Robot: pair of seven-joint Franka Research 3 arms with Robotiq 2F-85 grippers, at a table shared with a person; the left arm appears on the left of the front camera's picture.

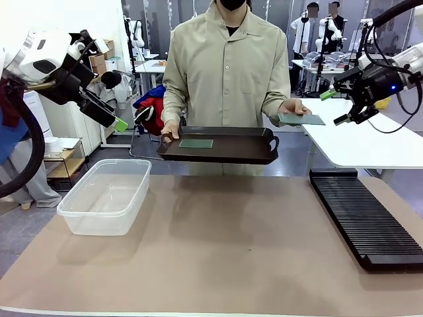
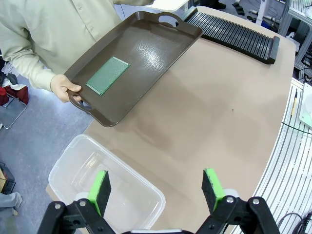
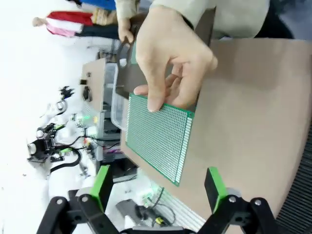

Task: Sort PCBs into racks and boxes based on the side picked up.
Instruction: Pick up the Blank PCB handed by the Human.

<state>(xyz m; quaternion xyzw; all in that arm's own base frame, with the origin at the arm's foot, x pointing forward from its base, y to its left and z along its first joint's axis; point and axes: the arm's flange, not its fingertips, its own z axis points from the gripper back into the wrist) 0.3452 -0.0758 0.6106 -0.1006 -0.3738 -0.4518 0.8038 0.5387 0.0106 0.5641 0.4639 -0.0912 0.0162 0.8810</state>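
A person across the table holds a dark brown tray (image 1: 254,155) in one hand, with one green PCB (image 1: 196,143) lying flat on it. The other hand (image 1: 293,105) holds out a second PCB (image 1: 303,119) toward my right gripper (image 1: 336,107), which is open just to the right of it. In the right wrist view this PCB (image 3: 158,139) hangs from the person's fingers (image 3: 170,63), its near corner reaching down between my open fingertips (image 3: 103,176) without touching them. My left gripper (image 1: 116,123) is open, high above the clear box (image 1: 106,195). The tray's PCB (image 2: 107,75) lies far ahead of it.
The black slotted rack (image 1: 367,218) lies along the table's right side. The box (image 2: 105,187) sits at the left, with nothing in it. Brown tabletop (image 1: 225,244) lies bare between them. A white table (image 1: 370,142) stands behind on the right.
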